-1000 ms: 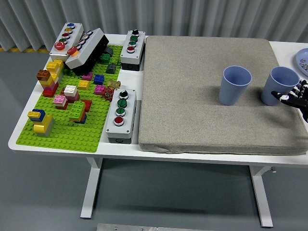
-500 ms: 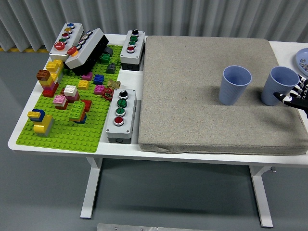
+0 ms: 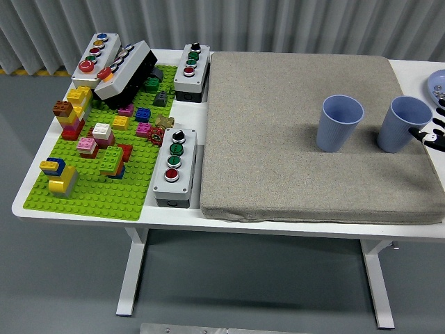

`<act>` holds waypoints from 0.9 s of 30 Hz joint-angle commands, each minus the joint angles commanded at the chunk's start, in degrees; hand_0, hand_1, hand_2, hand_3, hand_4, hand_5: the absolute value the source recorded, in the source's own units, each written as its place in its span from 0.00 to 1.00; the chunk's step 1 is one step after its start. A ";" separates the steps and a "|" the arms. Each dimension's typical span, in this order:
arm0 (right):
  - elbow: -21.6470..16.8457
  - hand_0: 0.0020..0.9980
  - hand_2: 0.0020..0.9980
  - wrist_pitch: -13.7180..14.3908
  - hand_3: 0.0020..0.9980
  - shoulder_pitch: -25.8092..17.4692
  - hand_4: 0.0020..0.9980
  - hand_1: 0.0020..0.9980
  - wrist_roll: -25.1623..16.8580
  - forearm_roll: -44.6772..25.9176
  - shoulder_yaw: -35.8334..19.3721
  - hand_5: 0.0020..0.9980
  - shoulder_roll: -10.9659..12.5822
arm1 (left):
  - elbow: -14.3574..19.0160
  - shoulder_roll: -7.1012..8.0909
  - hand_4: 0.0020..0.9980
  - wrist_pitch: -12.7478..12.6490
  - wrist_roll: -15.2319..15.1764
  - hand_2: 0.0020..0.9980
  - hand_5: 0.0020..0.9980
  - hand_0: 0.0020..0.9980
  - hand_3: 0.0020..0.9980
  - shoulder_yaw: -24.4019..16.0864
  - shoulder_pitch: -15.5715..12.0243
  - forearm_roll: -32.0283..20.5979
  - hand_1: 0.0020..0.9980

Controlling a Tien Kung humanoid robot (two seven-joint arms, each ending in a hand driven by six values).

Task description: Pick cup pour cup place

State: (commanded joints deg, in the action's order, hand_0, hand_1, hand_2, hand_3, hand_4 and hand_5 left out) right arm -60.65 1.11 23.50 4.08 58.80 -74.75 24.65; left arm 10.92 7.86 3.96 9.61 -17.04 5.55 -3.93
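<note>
Where the white table (image 3: 104, 212) meets its near edge, a green brick baseplate (image 3: 104, 188) lies on the left side, scattered with small stacks of coloured toy bricks (image 3: 83, 125). Just right of the baseplate sits a grey button box (image 3: 174, 167) with four buttons in a row, running away from the viewer. To its right, a large grey fabric mat (image 3: 278, 174) covers most of the tabletop.

On the right half of the mat stand two upright blue cups, near each other but apart. One cup (image 3: 341, 122) stands toward the mat's middle right. The second cup (image 3: 406, 124) stands close to the mat's right edge.

At the right edge of the picture, only the tips of the robot's right hand (image 3: 436, 129) show, black and white, just beside the second cup. Its fingers are spread, but whether the hand touches the cup cannot be told.

Farther back, a second small button box (image 3: 191, 69) stands at the mat's far left corner, and two larger button boxes (image 3: 115, 62) rest at the baseplate's far end. A blue plate (image 3: 437, 85) peeks in at the far right.
</note>
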 joint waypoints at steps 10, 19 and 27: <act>-5.93 0.98 1.00 3.91 1.00 3.76 0.88 0.96 0.65 -0.68 -1.12 0.33 2.40 | -0.05 0.37 0.64 0.04 -0.10 0.91 0.89 0.87 0.80 0.26 0.54 -0.07 0.84; -6.15 0.89 0.89 8.98 0.87 9.75 0.87 0.84 -6.28 -16.45 -3.73 0.43 0.62 | -0.01 0.47 0.64 -0.05 -0.25 0.91 0.89 0.87 0.80 0.51 0.90 -0.38 0.84; -0.03 0.88 0.88 9.10 0.86 14.67 0.88 0.82 -8.16 -25.11 -6.00 0.48 -3.90 | 0.11 0.48 0.64 -0.05 -0.21 0.91 0.89 0.87 0.80 0.56 1.22 -0.34 0.84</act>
State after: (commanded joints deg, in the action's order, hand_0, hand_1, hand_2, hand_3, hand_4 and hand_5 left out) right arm -60.68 10.21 38.17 -4.08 33.70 -80.74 20.75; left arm 11.03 8.34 3.91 9.39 -16.48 6.77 -4.27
